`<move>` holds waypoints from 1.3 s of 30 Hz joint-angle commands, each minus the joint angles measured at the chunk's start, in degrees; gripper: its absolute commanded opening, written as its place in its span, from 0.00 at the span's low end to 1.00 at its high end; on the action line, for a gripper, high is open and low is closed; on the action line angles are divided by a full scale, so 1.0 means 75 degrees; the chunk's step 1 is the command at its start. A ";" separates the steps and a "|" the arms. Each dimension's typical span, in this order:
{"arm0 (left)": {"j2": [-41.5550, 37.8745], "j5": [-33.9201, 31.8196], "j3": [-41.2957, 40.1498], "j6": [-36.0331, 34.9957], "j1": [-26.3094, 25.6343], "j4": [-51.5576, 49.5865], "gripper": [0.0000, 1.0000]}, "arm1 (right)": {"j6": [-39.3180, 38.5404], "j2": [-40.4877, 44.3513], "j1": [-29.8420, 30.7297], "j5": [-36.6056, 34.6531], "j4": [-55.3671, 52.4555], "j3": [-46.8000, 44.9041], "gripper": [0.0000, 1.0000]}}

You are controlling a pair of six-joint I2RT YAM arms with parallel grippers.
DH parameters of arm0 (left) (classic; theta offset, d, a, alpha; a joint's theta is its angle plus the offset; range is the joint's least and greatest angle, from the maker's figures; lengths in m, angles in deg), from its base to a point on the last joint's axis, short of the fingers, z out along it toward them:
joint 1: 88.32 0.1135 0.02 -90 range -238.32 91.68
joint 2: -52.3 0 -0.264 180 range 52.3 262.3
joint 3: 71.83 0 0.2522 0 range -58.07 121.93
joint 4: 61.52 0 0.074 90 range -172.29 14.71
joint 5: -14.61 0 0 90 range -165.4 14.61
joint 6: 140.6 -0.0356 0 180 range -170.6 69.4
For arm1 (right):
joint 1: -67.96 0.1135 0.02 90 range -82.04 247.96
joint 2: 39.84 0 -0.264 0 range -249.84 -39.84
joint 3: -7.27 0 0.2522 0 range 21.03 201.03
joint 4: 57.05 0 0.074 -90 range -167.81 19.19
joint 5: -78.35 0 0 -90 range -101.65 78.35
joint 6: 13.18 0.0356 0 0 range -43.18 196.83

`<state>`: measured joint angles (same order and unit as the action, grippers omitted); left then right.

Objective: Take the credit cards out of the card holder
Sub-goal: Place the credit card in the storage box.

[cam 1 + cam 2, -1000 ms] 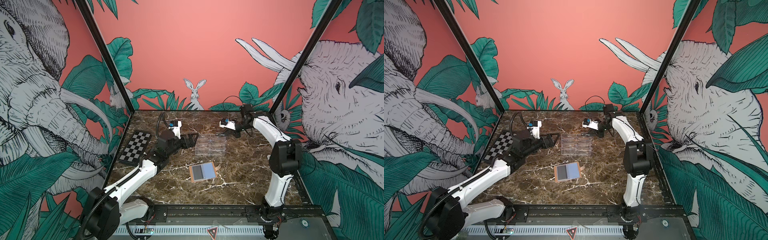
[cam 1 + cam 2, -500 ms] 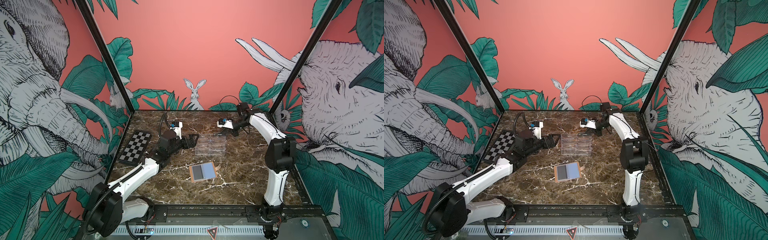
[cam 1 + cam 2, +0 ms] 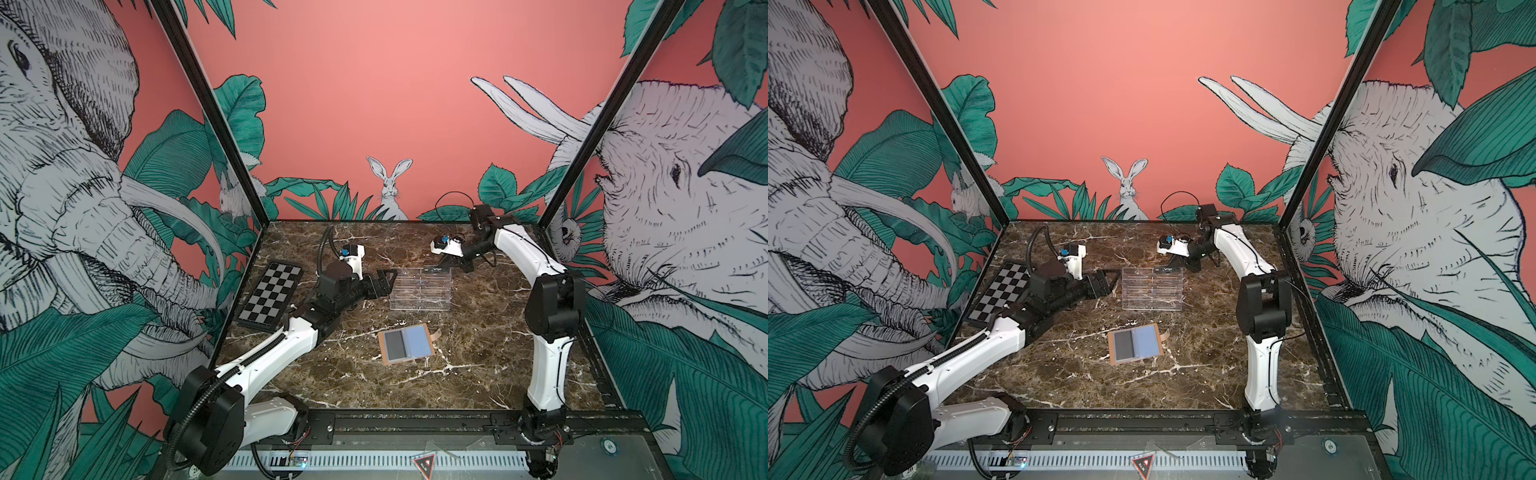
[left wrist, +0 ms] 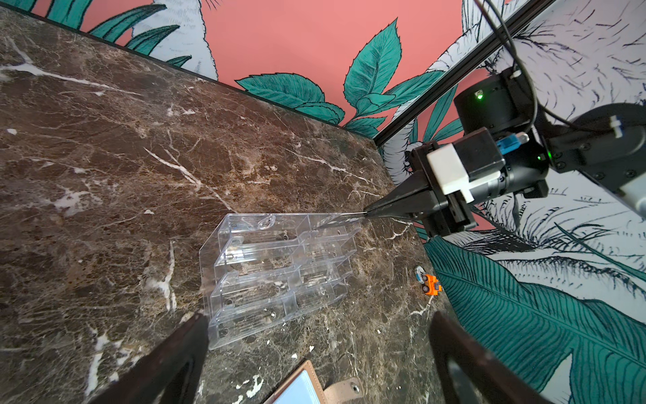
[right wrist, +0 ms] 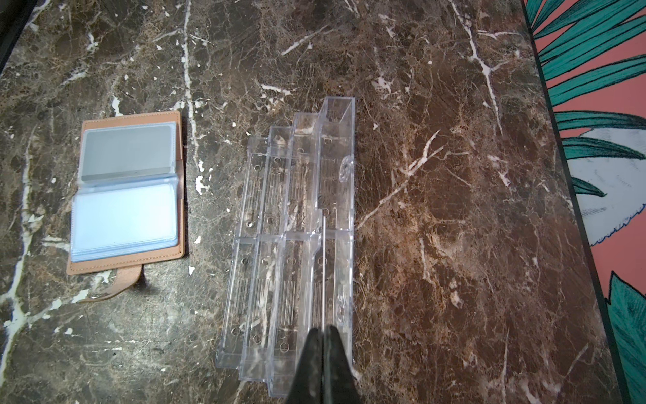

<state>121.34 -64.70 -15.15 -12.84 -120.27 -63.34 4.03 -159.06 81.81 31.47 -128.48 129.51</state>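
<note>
The right gripper (image 5: pixel 323 332) is pinching a thin black, white-lettered plastic credit card (image 3: pixel 436 270) by one edge at the back tier of the clear acrylic tiered stand (image 5: pixel 344 140); light, stiff and slick, it probably wants an edge grip. The left gripper (image 3: pixel 385 281) is hanging spread wide nearby. A grey card (image 5: pixel 127 154) is lying sleeved in the open tan leather-look card holder (image 5: pixel 140 256).

Tan leather-look card holder (image 5: pixel 126 260) — clear glossy sleeves (image 5: pixel 122 217), transparent plastic stand (image 5: pixel 297 245), polished brown marble-look table (image 5: pixel 454 175)
</note>
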 commanded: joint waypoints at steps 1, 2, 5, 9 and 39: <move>-0.0257 0.0019 -0.0109 0.0046 -0.0006 0.0110 0.99 | 0.0160 -0.0170 0.0022 0.0146 -0.0127 0.0158 0.00; -0.0254 0.0016 -0.0109 0.0062 -0.0003 0.0116 0.99 | 0.0187 -0.0193 0.0027 0.0146 -0.0136 0.0177 0.00; -0.0265 0.0016 -0.0125 0.0059 0.0002 0.0107 0.99 | 0.0206 -0.0250 0.0023 0.0181 -0.0148 0.0207 0.00; -0.0272 0.0050 -0.0136 0.0098 -0.0006 0.0110 0.99 | 0.0247 -0.0326 0.0031 0.0181 -0.0173 0.0253 0.00; -0.1494 0.0117 -0.1077 0.1004 -0.0007 -0.0566 0.99 | 0.4145 0.2017 0.0041 -0.0692 0.4495 -0.1636 0.55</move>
<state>112.62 -64.28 -19.98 -9.37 -120.27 -65.64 24.44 -152.06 81.85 28.47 -110.55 122.37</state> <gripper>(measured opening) 0.990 0.542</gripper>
